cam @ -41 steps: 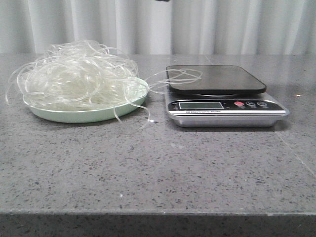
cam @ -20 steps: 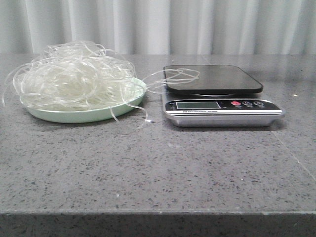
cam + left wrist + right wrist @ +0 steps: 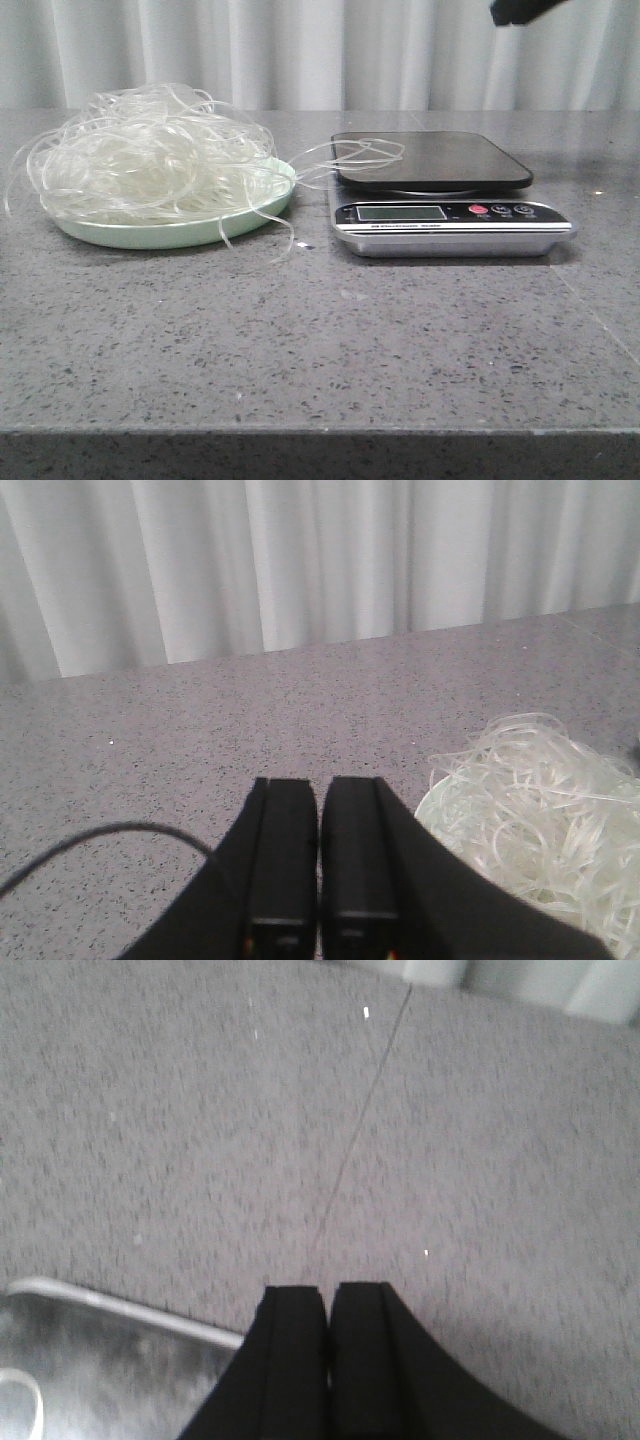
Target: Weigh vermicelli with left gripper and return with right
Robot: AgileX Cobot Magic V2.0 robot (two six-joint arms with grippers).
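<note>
The vermicelli (image 3: 155, 155) is a big tangle of whitish translucent strands heaped on a pale green plate (image 3: 170, 236) at the left. A few stray loops (image 3: 365, 152) reach over the near corner of the scale's dark platform (image 3: 440, 162). The left wrist view shows my left gripper (image 3: 319, 785) shut and empty, above the table beside the vermicelli (image 3: 540, 800). My right gripper (image 3: 328, 1290) is shut and empty, over a corner of the platform (image 3: 100, 1360). A dark part of my right arm (image 3: 520, 10) shows at the top right of the front view.
The digital scale (image 3: 450, 218) has a silver base, a display and buttons facing the front. A white curtain hangs behind the grey speckled table. A black cable (image 3: 90, 840) lies near my left gripper. A thin seam (image 3: 350, 1140) runs through the tabletop.
A dark part of my right arm has come into the top right of the front view. The plate and scale sit slightly further left than one second ago.
</note>
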